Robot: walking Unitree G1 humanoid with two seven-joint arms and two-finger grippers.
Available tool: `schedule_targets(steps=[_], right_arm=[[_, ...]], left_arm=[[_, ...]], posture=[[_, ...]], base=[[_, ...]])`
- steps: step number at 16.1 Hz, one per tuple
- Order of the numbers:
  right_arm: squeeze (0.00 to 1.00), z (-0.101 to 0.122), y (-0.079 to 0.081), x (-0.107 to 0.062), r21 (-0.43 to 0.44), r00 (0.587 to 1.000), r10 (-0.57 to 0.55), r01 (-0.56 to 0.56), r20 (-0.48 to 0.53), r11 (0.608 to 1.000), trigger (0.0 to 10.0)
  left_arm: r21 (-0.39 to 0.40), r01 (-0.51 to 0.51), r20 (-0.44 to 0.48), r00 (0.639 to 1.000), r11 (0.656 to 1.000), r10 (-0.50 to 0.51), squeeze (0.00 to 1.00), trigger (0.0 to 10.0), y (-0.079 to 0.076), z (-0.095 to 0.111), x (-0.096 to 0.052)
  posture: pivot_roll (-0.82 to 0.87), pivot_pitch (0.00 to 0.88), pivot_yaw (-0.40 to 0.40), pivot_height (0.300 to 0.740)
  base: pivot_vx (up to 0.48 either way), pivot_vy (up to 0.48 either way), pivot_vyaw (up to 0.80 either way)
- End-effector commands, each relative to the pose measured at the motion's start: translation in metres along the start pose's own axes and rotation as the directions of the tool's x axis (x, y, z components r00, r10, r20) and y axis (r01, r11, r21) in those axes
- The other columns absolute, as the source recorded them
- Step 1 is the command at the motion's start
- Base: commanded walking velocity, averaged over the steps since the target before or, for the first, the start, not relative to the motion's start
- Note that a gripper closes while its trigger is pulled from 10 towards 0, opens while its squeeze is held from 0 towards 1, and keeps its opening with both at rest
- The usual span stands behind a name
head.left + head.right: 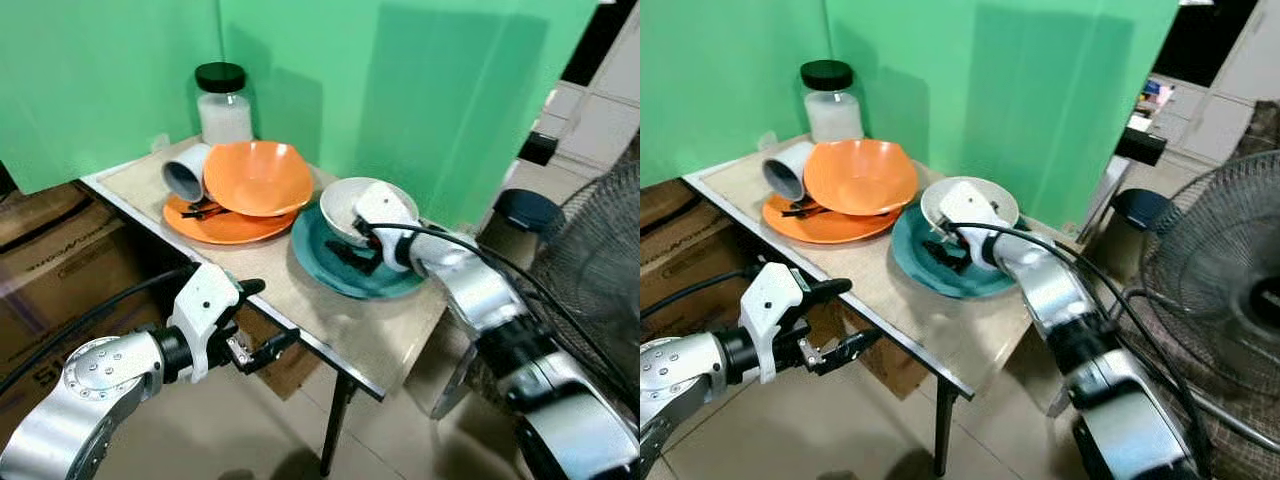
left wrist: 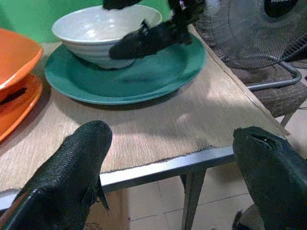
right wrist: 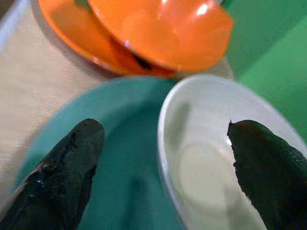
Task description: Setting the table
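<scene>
White bowl on teal plate, near the worktop back-right corner. Right gripper straddling the bowl's near rim, fingers spread and unclenched: one finger over the plate outside the wall, the other over the bowl's hollow. Rim thus between the fingers, likely ready for a pinch; right arm much the nearer. Bowl round, glossy, empty, upright. To the left of the bowl: orange bowl tilted on orange plate, grey cup on its side, lidded jar. Left gripper released, just past the worktop's front edge, well apart from the bowl.
</scene>
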State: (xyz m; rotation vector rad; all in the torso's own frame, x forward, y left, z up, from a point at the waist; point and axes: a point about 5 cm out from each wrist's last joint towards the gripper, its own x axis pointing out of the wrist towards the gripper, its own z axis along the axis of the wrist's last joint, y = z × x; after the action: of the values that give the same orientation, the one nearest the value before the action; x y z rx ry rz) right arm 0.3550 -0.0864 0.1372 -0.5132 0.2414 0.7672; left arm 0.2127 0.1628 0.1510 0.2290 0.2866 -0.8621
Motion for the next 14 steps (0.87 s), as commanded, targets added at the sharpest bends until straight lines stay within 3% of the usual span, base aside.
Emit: schedule_targets(steps=[1,2,3,14], right_arm=[[0.0,-0.002,-0.002,0.002,-0.027,1.0,0.001,-0.001,-0.023,1.0,10.0],[0.0,-0.003,-0.003,0.005,-0.029,0.999,-0.012,0.01,-0.043,1.0,7.3],[0.0,-0.003,-0.004,0.011,-0.045,0.998,-0.016,0.014,-0.059,0.999,0.0],[0.0,-0.017,-0.008,0.017,-0.057,0.987,-0.044,0.035,-0.158,0.998,0.0]], left_arm=[[0.015,0.02,0.006,1.0,1.0,-0.02,0.0,10.0,-0.001,0.005,0.0],[0.016,0.021,0.007,1.0,1.0,-0.021,0.0,10.0,-0.002,0.005,0.0],[0.016,0.024,0.007,1.0,1.0,-0.024,0.0,10.0,-0.002,0.005,0.0],[0.019,0.035,0.009,0.999,0.999,-0.035,0.0,10.0,-0.004,0.005,0.003]], posture=[[0.14,0.0,-0.049,0.74],[0.14,0.0,-0.049,0.74],[0.15,0.0,-0.057,0.74],[0.14,0.0,-0.058,0.74]], base=[[0.0,0.0,0.0],[0.0,0.0,0.0],[0.0,0.0,0.0],[0.0,0.0,0.0]])
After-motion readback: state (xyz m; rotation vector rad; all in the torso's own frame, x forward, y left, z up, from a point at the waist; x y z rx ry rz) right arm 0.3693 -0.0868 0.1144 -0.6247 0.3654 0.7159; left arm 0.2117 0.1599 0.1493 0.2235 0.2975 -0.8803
